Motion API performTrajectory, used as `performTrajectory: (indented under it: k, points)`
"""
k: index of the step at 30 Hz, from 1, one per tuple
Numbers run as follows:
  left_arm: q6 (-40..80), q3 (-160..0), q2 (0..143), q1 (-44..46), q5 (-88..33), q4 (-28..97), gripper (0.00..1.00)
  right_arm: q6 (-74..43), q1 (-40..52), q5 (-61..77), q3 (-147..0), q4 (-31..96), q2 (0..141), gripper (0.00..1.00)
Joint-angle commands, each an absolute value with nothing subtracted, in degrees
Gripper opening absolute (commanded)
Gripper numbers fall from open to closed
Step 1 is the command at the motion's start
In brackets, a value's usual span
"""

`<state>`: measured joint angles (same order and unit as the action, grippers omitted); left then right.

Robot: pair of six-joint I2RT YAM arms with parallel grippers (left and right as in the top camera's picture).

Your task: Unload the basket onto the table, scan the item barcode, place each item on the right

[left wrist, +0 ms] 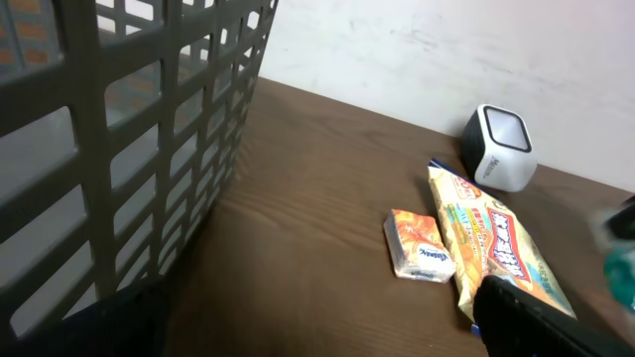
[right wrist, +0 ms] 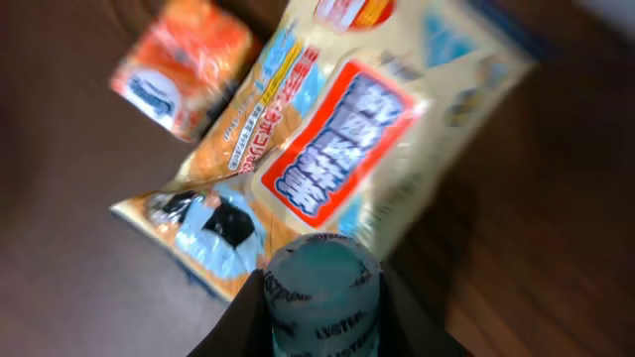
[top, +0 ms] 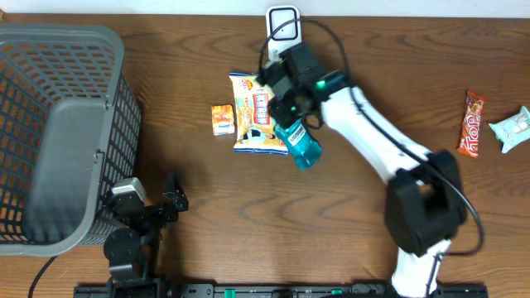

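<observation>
A teal mouthwash bottle (top: 303, 149) sits between the fingers of my right gripper (top: 287, 124), which is shut on it beside the lower right corner of a snack bag (top: 253, 116). The right wrist view looks down on the bottle's cap end (right wrist: 322, 297), with a dark finger (right wrist: 238, 327) pressed against each side. The picture is blurred. The white barcode scanner (top: 282, 25) stands at the table's far edge, just behind the right arm. My left gripper (top: 153, 203) is open and holds nothing, raised at the front left next to the basket.
A big grey mesh basket (top: 58, 132) fills the left side. A small orange tissue packet (top: 222, 119) lies left of the snack bag. A red candy bar (top: 472, 124) and a pale teal packet (top: 513, 128) lie at the far right.
</observation>
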<state>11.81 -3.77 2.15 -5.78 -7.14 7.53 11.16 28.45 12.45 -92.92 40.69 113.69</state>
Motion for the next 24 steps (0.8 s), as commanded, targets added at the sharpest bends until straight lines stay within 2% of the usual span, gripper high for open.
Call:
performTrajectory:
  k: [1, 12, 24]
  points:
    - [11.7, -2.4, 2.1, -5.7, -6.8, 8.1, 0.98, 11.9, 27.1, 14.3, -94.2, 42.5, 110.5, 0.01]
    - [11.7, -2.4, 2.1, -5.7, -6.8, 8.1, 0.98, 15.9, 24.6, 14.5, -94.2, 48.9, 109.0, 0.01]
    - [11.7, -2.4, 2.1, -5.7, -6.8, 8.1, 0.98, 15.9, 24.1, 14.5, -94.2, 49.7, 101.2, 0.01]
